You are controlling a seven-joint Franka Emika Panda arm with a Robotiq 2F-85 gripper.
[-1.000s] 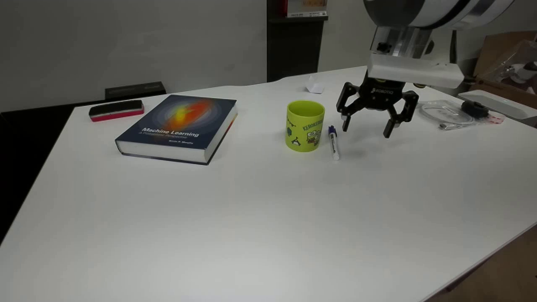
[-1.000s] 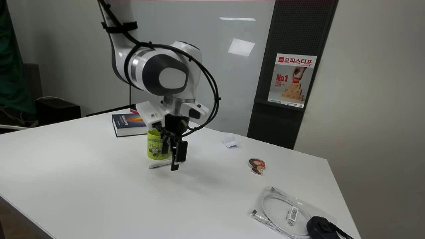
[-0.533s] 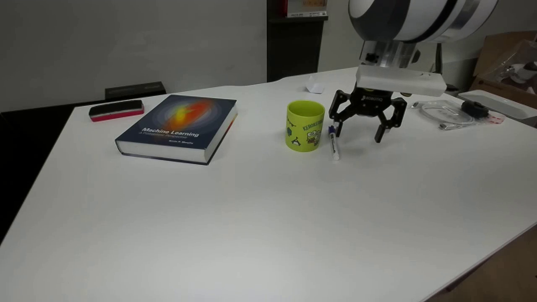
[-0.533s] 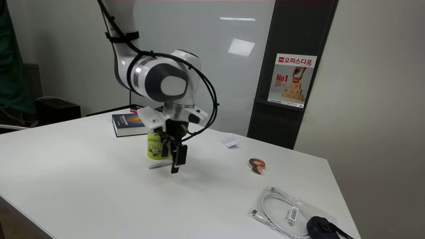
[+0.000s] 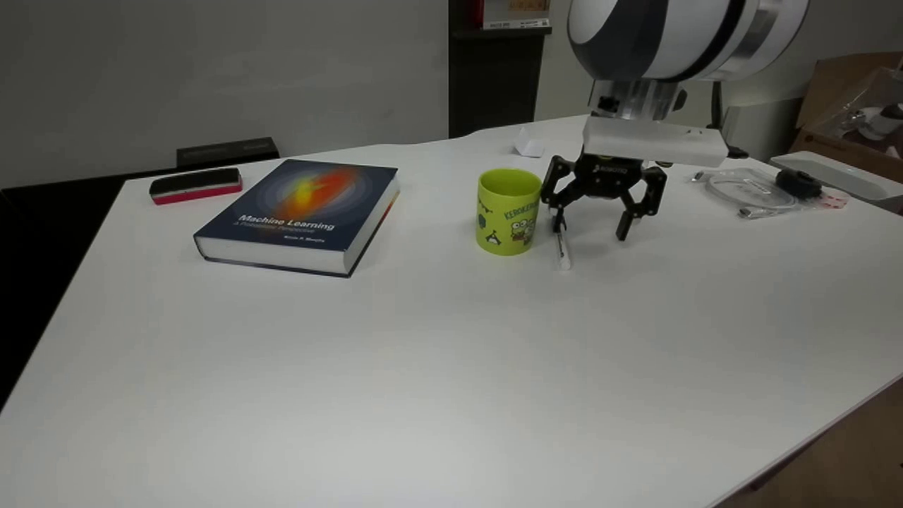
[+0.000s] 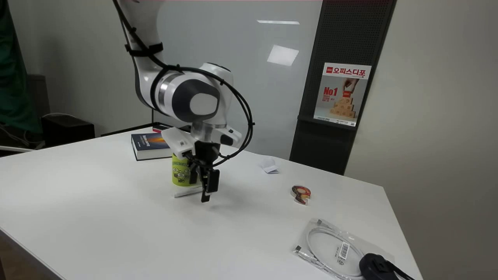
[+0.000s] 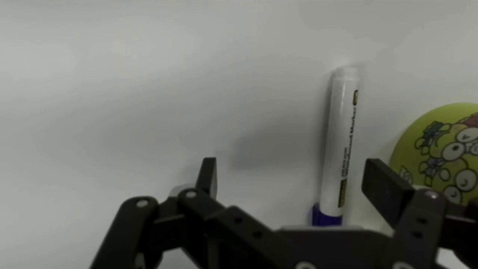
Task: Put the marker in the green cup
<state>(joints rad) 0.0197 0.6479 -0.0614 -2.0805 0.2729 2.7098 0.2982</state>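
The marker, white with a blue cap, lies on the table right beside the cup; it shows in both exterior views [image 5: 563,254] [image 6: 186,192] and in the wrist view [image 7: 338,142]. The yellow-green cup with cartoon print stands upright [image 5: 504,219] [image 6: 180,173], partly seen at the right of the wrist view [image 7: 444,149]. My gripper [image 5: 591,229] is open and low over the table. In the wrist view its fingers [image 7: 293,168] straddle the marker near the cap end, with one finger between marker and cup. The gripper [image 6: 202,188] partly hides the cup and marker. No handle shows.
A thick dark-blue book [image 5: 300,215] and a red-and-black flat object [image 5: 196,186] lie beyond the cup. Folded white paper [image 6: 269,165], a tape roll [image 6: 301,194] and a bagged cable [image 6: 330,249] lie elsewhere on the table [image 5: 353,395].
The gripper has come down and moved toward the cup, so one finger is now between cup and marker. The cup has shifted slightly away from the marker. The marker has not visibly moved.
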